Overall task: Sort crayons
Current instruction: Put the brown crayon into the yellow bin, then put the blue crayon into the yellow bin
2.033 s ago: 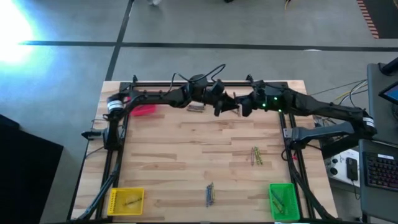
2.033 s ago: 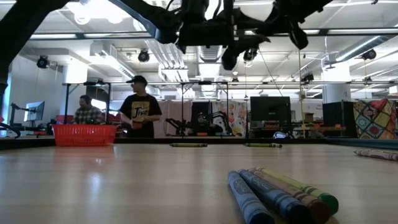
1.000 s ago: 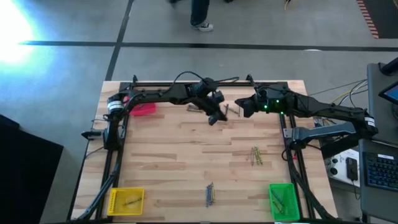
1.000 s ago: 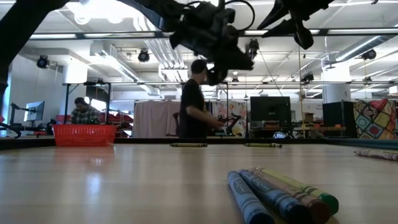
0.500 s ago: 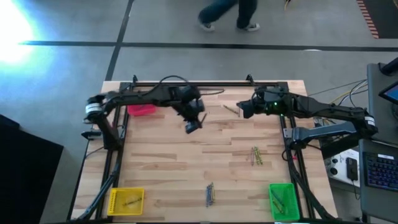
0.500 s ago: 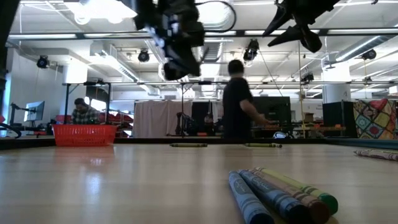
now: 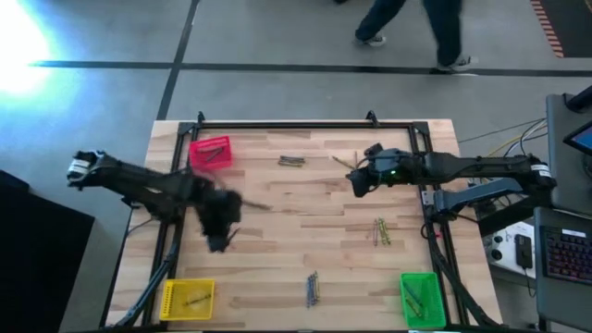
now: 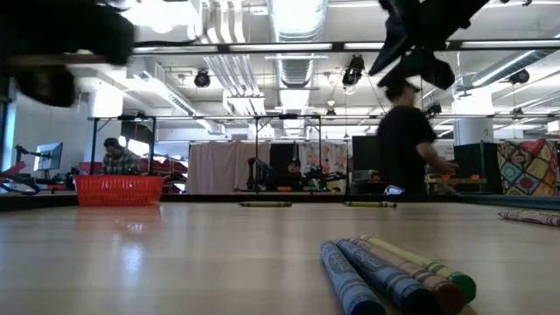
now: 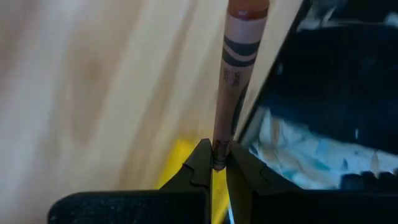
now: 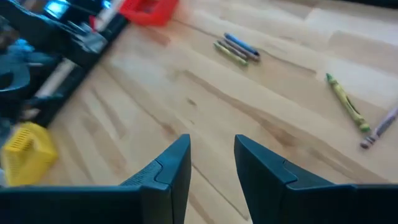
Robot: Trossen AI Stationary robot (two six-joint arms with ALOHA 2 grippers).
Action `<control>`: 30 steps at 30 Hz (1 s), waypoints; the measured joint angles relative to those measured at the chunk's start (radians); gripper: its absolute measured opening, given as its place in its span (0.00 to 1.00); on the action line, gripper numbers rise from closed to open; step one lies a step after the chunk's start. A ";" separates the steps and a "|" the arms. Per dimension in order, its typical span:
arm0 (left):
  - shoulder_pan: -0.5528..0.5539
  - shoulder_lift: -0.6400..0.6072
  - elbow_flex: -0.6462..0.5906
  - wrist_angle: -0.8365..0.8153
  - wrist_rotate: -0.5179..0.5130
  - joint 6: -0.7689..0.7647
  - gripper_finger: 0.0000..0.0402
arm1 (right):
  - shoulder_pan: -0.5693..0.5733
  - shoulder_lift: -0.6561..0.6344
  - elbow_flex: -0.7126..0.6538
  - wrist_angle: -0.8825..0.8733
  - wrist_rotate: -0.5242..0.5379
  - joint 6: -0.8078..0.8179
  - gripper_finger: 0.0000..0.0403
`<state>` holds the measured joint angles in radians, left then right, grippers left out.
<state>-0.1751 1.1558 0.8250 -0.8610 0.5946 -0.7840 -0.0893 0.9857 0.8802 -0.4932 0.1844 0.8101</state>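
my left gripper [image 9: 214, 163] has its fingers [image 9: 198, 165] pinched tight on one brown-red crayon [image 9: 234, 68], a paper-wrapped stick poking straight out ahead. in the high view that gripper [image 7: 219, 227] sits toward 9 o'clock on the tabletop [image 7: 296, 245], close to the left rail, blurred. my right gripper [image 10: 211, 158] has its fingers [image 10: 171, 168] partly apart with nothing between them; in the high view it [image 7: 357, 180] hangs toward 1 o'clock, near the far right rail.

the tabletop is pale wood planks with a dark frame along its edges. the widest bare stretch i see runs across the middle, between the two grippers.

three square bins: a red bin [image 7: 211, 154] at 11 o'clock, a yellow bin [image 7: 189, 298] at 7 o'clock, a green bin [image 7: 419, 296] at 5 o'clock, the last two with thin sticks inside that i cannot count.

loose crayons lie in clusters: a blue, a purple and a yellow-green one [image 7: 291, 161] near 12 o'clock, one olive stick [image 7: 343, 163] just beside the right gripper, a yellow-olive bunch [image 7: 381, 231] toward 4 o'clock, and a blue bunch [image 7: 313, 289] at 6 o'clock, near the front edge. the low view shows that front bunch [image 8: 398, 276] as four, two blue, one brown, one yellow-green, lying side by side and touching.

a person [image 7: 412, 23] walks past on the floor beyond the far edge.
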 joint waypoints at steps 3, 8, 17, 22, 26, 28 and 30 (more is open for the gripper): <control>-0.151 -0.049 -0.085 0.030 0.024 -0.191 0.00 | -0.003 0.053 -0.010 0.005 0.001 0.000 0.29; -0.369 -0.063 -0.189 0.232 0.085 -0.459 0.00 | -0.002 0.150 -0.010 0.034 -0.003 0.001 0.29; -0.612 0.000 -0.284 0.558 0.075 -0.719 0.07 | -0.002 0.255 -0.002 0.147 -0.135 -0.009 0.28; -0.639 0.051 -0.283 0.565 0.075 -0.740 0.18 | -0.002 0.260 -0.002 0.155 -0.140 -0.010 0.28; -0.639 0.086 -0.283 0.561 0.106 -0.728 0.31 | -0.002 0.260 -0.002 0.153 -0.133 -0.012 0.30; -0.638 0.098 -0.283 0.562 0.111 -0.718 0.36 | -0.002 0.260 -0.002 0.141 -0.132 -0.020 0.31; -0.638 0.099 -0.281 0.562 0.109 -0.705 0.41 | -0.002 0.267 -0.002 0.131 -0.132 -0.027 0.33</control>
<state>-0.8127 1.2552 0.5443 -0.2988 0.7034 -1.4891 -0.0918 1.2523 0.8780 -0.3624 0.0529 0.7835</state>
